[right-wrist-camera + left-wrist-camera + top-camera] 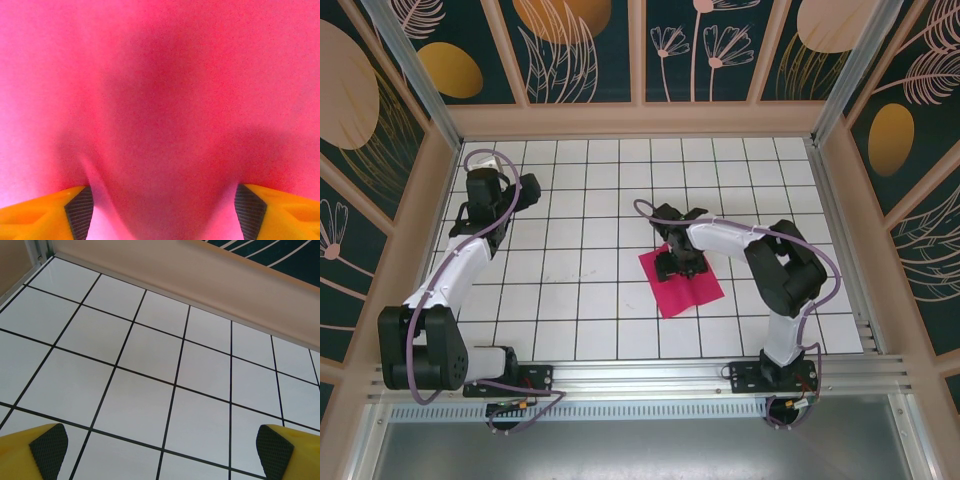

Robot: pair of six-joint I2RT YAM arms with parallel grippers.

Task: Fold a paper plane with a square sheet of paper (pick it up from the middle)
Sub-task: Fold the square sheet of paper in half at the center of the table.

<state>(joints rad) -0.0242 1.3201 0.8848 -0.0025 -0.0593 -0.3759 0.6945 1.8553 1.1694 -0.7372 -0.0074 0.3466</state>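
Observation:
The square sheet of paper (688, 287) is bright magenta-pink and lies flat on the white tiles right of centre, turned like a diamond. My right gripper (677, 262) points down onto its upper middle. In the right wrist view the paper (160, 100) is very close, and it bulges up in a soft hump between the two pads. A crease rises beside the left pad (80, 210). The right gripper (164, 207) has its jaws apart, pressing on the sheet. My left gripper (530, 188) hovers open over bare tiles at the far left, with nothing between its fingers (47, 445).
A beige wall (210, 275) runs along the back of the tiled floor, just beyond the left gripper. Wooden side walls (425, 200) close in both sides. A metal rail (650, 375) with the arm bases lines the near edge.

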